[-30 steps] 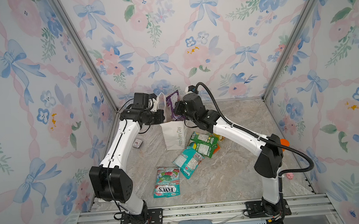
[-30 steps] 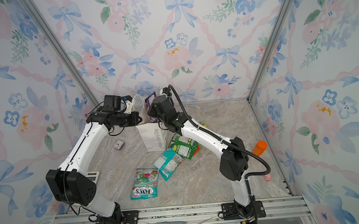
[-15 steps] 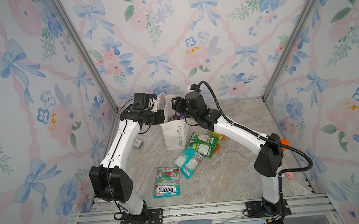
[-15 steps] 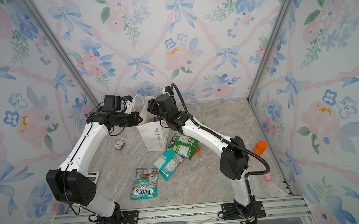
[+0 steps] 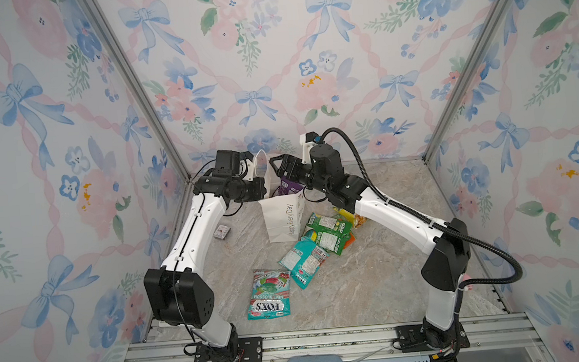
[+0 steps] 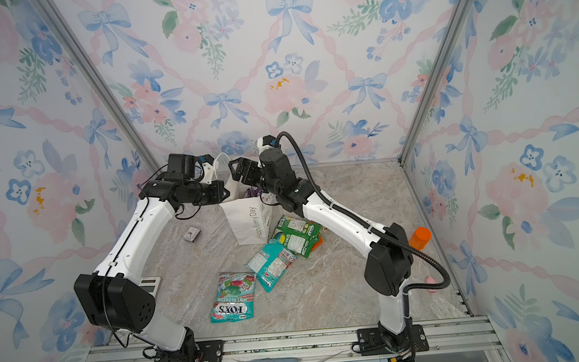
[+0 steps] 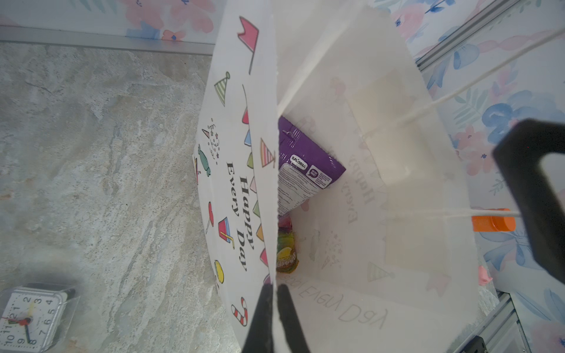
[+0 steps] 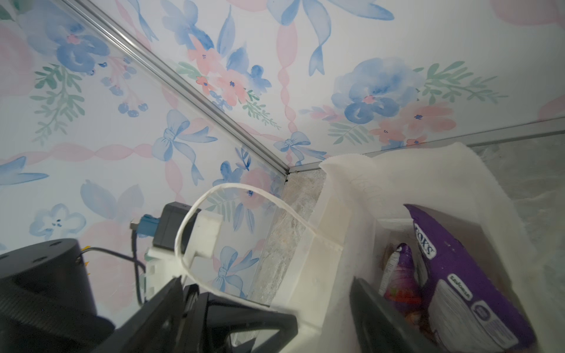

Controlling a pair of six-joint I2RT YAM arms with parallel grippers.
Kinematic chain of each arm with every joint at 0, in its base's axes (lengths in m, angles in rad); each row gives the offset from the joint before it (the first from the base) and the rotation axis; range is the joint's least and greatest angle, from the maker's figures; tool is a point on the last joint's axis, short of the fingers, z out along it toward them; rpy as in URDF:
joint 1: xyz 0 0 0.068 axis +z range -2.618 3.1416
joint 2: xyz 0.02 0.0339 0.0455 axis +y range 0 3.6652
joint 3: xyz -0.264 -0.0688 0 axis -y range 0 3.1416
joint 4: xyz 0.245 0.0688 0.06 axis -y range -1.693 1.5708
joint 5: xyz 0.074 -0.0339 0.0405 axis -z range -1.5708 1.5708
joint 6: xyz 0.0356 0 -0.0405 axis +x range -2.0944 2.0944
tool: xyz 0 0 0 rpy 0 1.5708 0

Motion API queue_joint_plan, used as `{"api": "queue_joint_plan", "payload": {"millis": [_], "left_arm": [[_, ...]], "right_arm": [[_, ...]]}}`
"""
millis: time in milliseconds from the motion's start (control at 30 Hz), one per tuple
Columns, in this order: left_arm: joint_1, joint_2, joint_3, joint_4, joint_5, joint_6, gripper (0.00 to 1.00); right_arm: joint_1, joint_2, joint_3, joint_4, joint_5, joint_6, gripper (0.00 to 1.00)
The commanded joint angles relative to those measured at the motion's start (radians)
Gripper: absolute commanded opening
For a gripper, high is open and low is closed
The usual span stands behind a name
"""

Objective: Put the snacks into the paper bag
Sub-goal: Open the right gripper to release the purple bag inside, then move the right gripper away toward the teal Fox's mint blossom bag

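The white paper bag [image 5: 284, 217] stands upright at the back of the table. My left gripper [image 7: 274, 287] is shut on its near rim and holds the mouth wide. A purple packet [image 7: 305, 162] leans inside the bag, above another packet [image 7: 286, 253] at the bottom. My right gripper [image 8: 266, 279] is open above the bag's mouth with nothing between its fingers, and the purple packet [image 8: 452, 275] lies just below. In both top views, a green packet [image 5: 329, 231], a teal packet [image 5: 305, 260], a teal FOX'S mint packet [image 5: 268, 293] and a yellow chip bag [image 5: 352, 217] lie on the table.
A small clock [image 5: 222, 232] lies left of the bag. A white calculator [image 6: 150, 284] sits behind the left arm's base, and an orange-capped bottle [image 6: 419, 237] stands by the right wall. The bag's cord handle [image 8: 214, 195] loops up near the left wrist.
My right gripper has opened and the purple packet it held above the bag has dropped inside. The left gripper has kept its grip on the rim.
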Motion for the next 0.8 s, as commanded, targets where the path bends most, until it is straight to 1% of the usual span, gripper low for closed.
{"api": "queue_joint_plan", "payload": {"millis": [0, 200, 300, 367, 467, 600, 767], "left_arm": [[0.001, 0.007, -0.010, 0.013, 0.018, -0.005, 0.00], [0.000, 0.007, -0.012, 0.015, 0.015, -0.006, 0.00], [0.000, 0.008, -0.012, 0.015, 0.016, -0.004, 0.00], [0.001, 0.008, -0.012, 0.014, 0.014, -0.003, 0.00], [0.000, 0.010, -0.013, 0.015, 0.014, -0.004, 0.00], [0.001, 0.011, -0.012, 0.014, 0.012, -0.003, 0.00], [0.000, 0.012, -0.013, 0.013, 0.006, -0.002, 0.00]], "right_arm": [[-0.019, -0.087, -0.043, 0.120, -0.088, 0.004, 0.87], [-0.020, -0.162, -0.097, 0.136, -0.177, -0.032, 0.86], [-0.021, -0.207, -0.147, 0.120, -0.195, -0.047, 0.86], [-0.020, -0.278, -0.192, 0.101, -0.196, -0.061, 0.86], [-0.015, -0.365, -0.278, 0.050, -0.176, -0.089, 0.86], [0.008, -0.478, -0.383, -0.096, -0.108, -0.168, 0.85], [0.061, -0.562, -0.513, -0.270, -0.010, -0.178, 0.84]]}}
